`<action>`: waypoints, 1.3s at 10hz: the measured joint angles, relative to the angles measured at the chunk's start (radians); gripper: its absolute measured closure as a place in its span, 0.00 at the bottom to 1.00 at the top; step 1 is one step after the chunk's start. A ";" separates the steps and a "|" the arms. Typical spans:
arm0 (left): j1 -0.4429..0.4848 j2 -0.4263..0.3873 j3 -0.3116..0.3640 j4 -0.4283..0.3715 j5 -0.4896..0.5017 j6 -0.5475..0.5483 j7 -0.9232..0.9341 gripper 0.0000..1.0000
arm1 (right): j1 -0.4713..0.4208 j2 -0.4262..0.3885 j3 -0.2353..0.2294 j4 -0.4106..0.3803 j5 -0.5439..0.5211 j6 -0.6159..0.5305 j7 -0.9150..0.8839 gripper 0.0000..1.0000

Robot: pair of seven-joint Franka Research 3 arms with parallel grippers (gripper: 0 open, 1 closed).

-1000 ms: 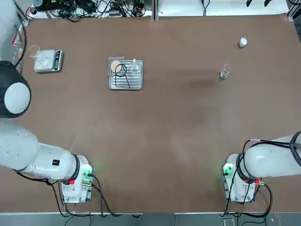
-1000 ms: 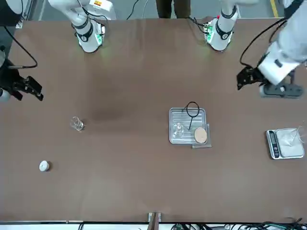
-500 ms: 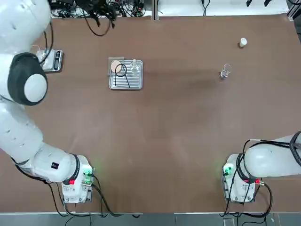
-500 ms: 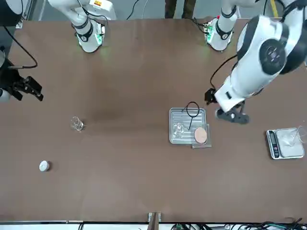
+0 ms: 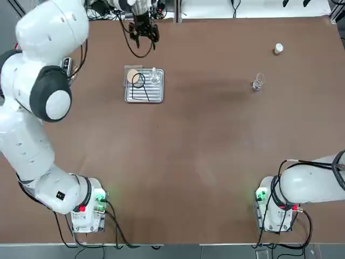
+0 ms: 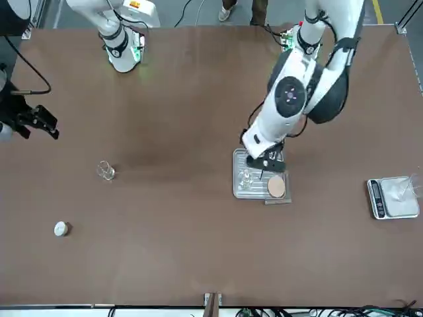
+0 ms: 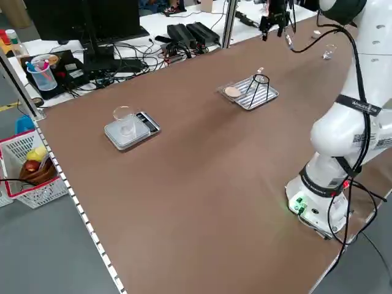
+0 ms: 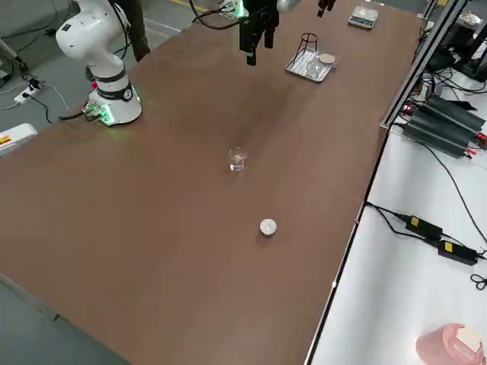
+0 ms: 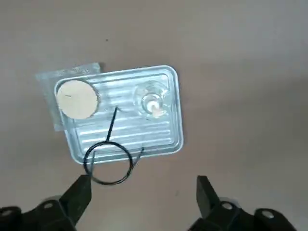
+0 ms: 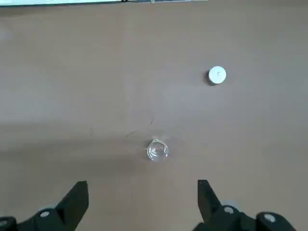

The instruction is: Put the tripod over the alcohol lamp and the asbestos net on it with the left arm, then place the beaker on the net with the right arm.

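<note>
The tripod [image 5: 139, 81] stands on its legs in a ribbed silver tray [image 5: 153, 97], ring up. The asbestos net [image 5: 132, 75] lies at the tray's far left corner, and the alcohol lamp [image 5: 155, 77] stands at its far right. My left gripper [image 5: 143, 32] hangs open high over the table, just beyond the tray. Its wrist view shows the tripod [image 9: 108, 163], net [image 9: 76, 98] and lamp [image 9: 152, 101] below the left gripper [image 9: 143, 195]. The beaker [image 5: 258, 82] stands alone at the right. My right gripper [image 6: 39, 122] hovers open, well above the beaker [image 10: 157, 150].
A small white-and-tan cylinder [image 5: 278, 49] stands beyond the beaker near the far right corner. A scale [image 7: 130, 130] with a clear cup on it sits at the far left. Cables and power supplies lie past the table's far edge.
My left arm has swung from the table's far left across to the tray, and its gripper now hangs over it. The right arm and all objects stayed put.
</note>
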 joint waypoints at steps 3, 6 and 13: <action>0.000 0.089 0.002 -0.005 0.020 0.194 -0.071 0.08 | 0.001 0.000 0.005 0.003 0.000 -0.001 0.000 0.00; -0.017 0.188 0.000 -0.023 0.162 0.339 -0.170 0.14 | 0.003 0.000 0.008 0.004 0.000 -0.002 -0.007 0.00; -0.018 0.189 -0.013 -0.208 0.176 0.552 -0.237 0.28 | 0.003 0.000 0.009 0.005 0.000 -0.015 -0.020 0.00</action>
